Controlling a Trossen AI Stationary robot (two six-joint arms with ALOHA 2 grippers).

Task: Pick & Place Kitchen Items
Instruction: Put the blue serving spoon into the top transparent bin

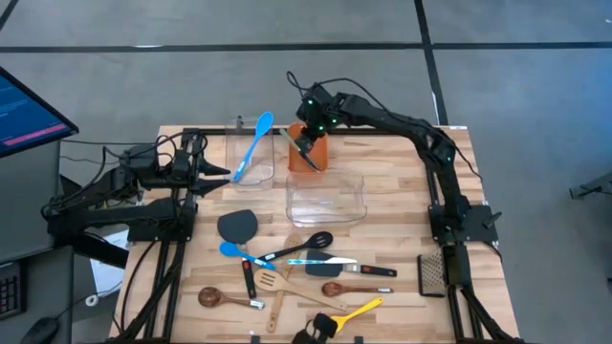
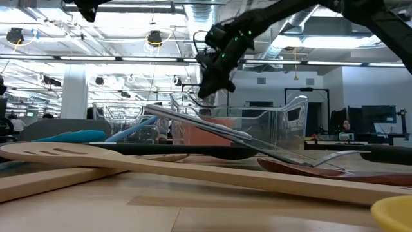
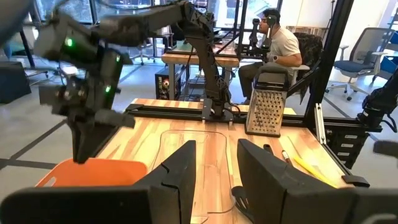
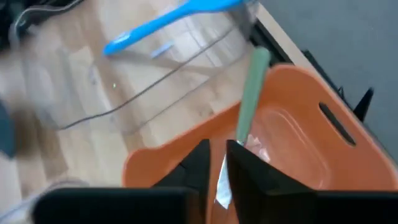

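Observation:
My right gripper hangs just above the orange bin at the table's far middle, pointing steeply down. A utensil with a grey-green handle stands slanted in the bin, its silvery part right at the gripper. I cannot tell whether the two touch. A blue spoon leans in the clear tub left of the bin, its bowl over the far rim. Several utensils lie on the near half. My left gripper waits open at the left, level, holding nothing.
A larger clear tub stands just in front of the orange bin. A metal grater stands at the near right by the right arm's base. A monitor stands off the table's left. A seated person shows in the room beyond.

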